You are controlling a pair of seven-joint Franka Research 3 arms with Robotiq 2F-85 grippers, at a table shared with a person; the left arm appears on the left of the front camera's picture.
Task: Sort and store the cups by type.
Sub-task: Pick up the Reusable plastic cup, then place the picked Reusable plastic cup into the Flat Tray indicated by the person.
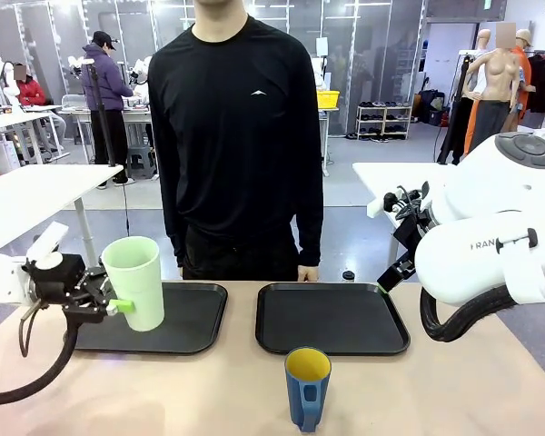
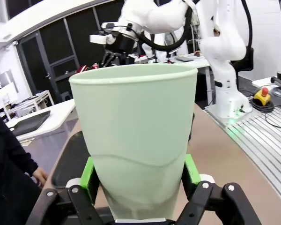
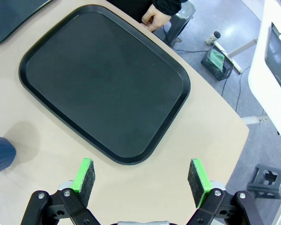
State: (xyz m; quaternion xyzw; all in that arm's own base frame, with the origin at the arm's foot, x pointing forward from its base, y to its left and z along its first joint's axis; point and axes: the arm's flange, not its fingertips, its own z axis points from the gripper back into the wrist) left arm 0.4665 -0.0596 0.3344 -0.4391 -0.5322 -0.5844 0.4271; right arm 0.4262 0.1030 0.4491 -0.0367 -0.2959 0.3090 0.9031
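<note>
- The left gripper [image 1: 109,304] was clamped on the tall pale mint-green handleless plastic tumbler [image 1: 134,282], its green pads [image 2: 88,174] pressing the lower wall from both sides
- The tumbler stood over the left part of the left black plastic tray [image 1: 186,331], leaning slightly; I could not tell whether its base touched the tray
- The short dark blue mug with a yellow inside and a handle [image 1: 307,386] sat on the beige table [image 1: 209,400], in front of the right black plastic tray [image 3: 103,79], which held nothing
- The right gripper [image 3: 140,180] hung with its jaws spread and nothing between them, above the table just beside that tray
- Risks, as I judged them: the grip was low on a tapered, smooth wall, so the tumbler could slip or tip; releasing it while it leaned could topple it off the tray's edge
- The person's hand [image 1: 306,272] rested at the far table edge near the right tray, so a reach there could brush it
</note>
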